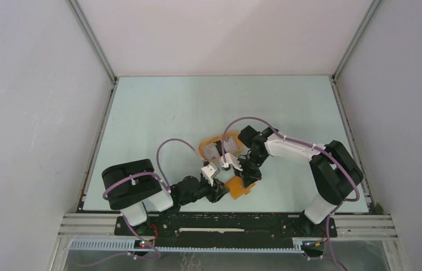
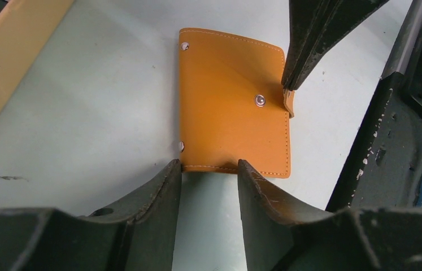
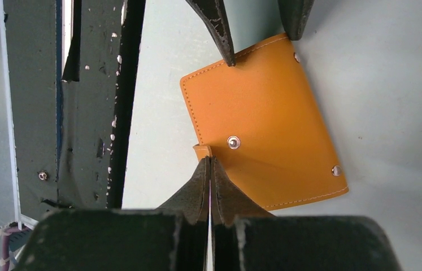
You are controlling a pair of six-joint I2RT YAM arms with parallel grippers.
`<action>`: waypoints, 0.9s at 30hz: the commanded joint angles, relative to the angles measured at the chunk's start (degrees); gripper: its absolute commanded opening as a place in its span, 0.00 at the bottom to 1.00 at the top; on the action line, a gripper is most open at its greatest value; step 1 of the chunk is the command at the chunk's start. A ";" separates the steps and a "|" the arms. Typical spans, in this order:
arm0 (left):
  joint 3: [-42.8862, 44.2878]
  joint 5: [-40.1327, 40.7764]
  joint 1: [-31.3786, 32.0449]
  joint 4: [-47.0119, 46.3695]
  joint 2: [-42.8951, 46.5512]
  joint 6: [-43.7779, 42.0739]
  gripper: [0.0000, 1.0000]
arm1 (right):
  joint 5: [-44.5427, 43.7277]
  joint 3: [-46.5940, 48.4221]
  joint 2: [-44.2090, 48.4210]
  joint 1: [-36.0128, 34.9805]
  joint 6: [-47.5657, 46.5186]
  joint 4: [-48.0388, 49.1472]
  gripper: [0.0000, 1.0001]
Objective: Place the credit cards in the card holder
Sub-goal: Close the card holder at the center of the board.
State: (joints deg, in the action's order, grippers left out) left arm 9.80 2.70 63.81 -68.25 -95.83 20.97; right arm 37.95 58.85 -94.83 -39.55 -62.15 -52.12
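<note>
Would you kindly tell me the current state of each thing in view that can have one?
card holder: folded shut, flat on the table, closing tab apparently unsnapped.
credit cards: lying in the orange tray.
left gripper: open, tips at the holder's edge.
right gripper: shut on the holder's tab.

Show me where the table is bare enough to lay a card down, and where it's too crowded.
Bare: the table between the tray and the back wall, and the stretch from the tray to the left wall. Crowded: near centre, where left gripper and right gripper meet at the card holder, tray just behind.
</note>
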 commanded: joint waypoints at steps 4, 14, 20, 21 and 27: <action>0.61 -1.38 -0.18 -2.55 -1.01 0.01 0.44 | -1.42 2.55 2.00 -0.79 4.94 4.21 0.00; 1.10 -2.08 -0.17 -2.68 -1.42 0.03 0.43 | -2.48 3.55 -0.12 -1.86 8.18 5.01 0.00; 1.19 -2.17 -0.18 -2.64 -1.49 0.07 0.43 | -3.73 4.56 -1.75 -3.40 8.87 4.27 0.00; 1.18 -2.13 -0.18 -2.60 -1.47 0.10 0.43 | -4.29 4.79 -2.09 -3.75 9.19 4.22 0.00; 0.71 -1.91 -0.18 -3.39 -1.50 0.28 0.43 | -6.17 5.95 -4.62 -4.61 10.78 3.67 0.00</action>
State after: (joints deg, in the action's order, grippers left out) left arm 9.80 2.37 63.70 -69.30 -96.66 21.10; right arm 32.91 62.63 -98.15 -41.91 -52.40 -49.01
